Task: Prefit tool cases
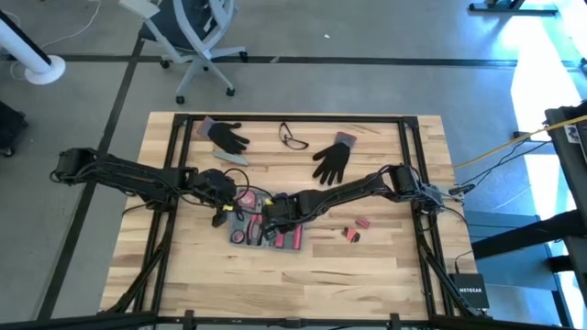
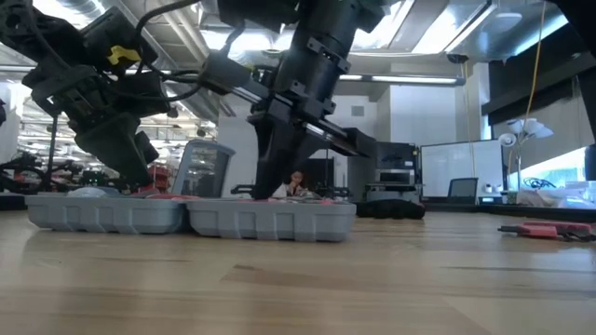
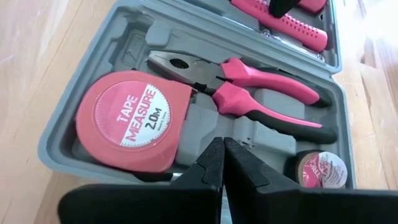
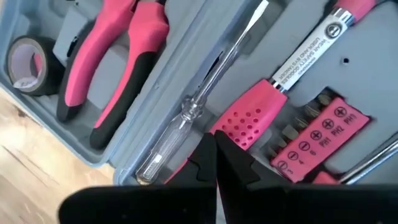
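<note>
**Hovering over the open tool case, both tools pinched together**

High view: the tool case (image 1: 268,234) lies open and flat on the wooden table (image 1: 385,275), a little toward the near edge and left of centre. The left tool (image 1: 240,198) reaches in from the left over the case's left half; the right tool (image 1: 272,220) comes in from the right over its middle. The two arms almost meet above the case. Bare wood lies open along the near edge and in the near right corner, apart from a few small pink pieces (image 1: 356,229) right of the case. Two black gloves (image 1: 332,159) and a pair of glasses (image 1: 293,137) sit near the far edge, well clear of the case.

Low view: the case's two grey halves (image 2: 191,216) rest side by side on the table, outer walls flat on the wood. Both tools stand down at the case's upper rim. The table in front is clear.

Left wrist view: the left tool's fingers (image 3: 214,163) are together, holding nothing, over the case wall beside the pink tape measure (image 3: 132,117), pliers (image 3: 249,87) and a tape roll (image 3: 321,170).

Right wrist view: the right tool's fingers (image 4: 219,155) are together too, empty, above a clear-handled screwdriver (image 4: 205,87) and a pink bit holder (image 4: 318,132).
</note>
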Action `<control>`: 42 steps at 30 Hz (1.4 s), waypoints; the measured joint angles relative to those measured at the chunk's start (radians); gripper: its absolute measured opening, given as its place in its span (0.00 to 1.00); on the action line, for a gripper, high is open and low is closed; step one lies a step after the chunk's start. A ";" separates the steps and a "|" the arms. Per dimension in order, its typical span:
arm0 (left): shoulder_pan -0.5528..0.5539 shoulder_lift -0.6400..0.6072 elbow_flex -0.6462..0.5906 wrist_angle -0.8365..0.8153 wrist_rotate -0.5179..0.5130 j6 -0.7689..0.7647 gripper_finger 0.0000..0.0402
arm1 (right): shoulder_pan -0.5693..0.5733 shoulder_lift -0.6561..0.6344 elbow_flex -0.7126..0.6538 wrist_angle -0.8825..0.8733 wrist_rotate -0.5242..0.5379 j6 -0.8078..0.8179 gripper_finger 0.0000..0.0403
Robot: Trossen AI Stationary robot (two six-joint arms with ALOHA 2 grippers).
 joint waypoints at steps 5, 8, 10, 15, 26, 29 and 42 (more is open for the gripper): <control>0.000 0.000 0.000 0.001 -0.003 0.000 0.00 | 0.001 0.012 -0.027 0.023 -0.009 0.000 0.00; 0.000 0.000 0.000 0.002 -0.029 -0.017 0.00 | 0.001 0.014 -0.028 0.023 -0.007 0.000 0.00; 0.001 0.000 0.000 0.003 -0.046 -0.027 0.00 | -0.005 0.004 -0.027 0.020 -0.008 -0.002 0.00; 0.001 0.000 0.000 0.005 -0.056 -0.042 0.00 | -0.004 -0.064 -0.037 -0.037 0.056 -0.025 0.00; 0.001 0.000 0.000 0.002 -0.046 -0.018 0.00 | 0.064 -0.255 -0.034 -0.426 0.151 0.128 0.00; 0.001 0.000 0.000 0.002 -0.041 -0.012 0.00 | 0.079 -0.260 -0.039 -0.514 0.088 0.138 0.04; 0.001 0.000 0.000 -0.003 0.062 -0.077 0.00 | 0.176 -0.270 -0.112 -0.834 -0.143 0.073 0.58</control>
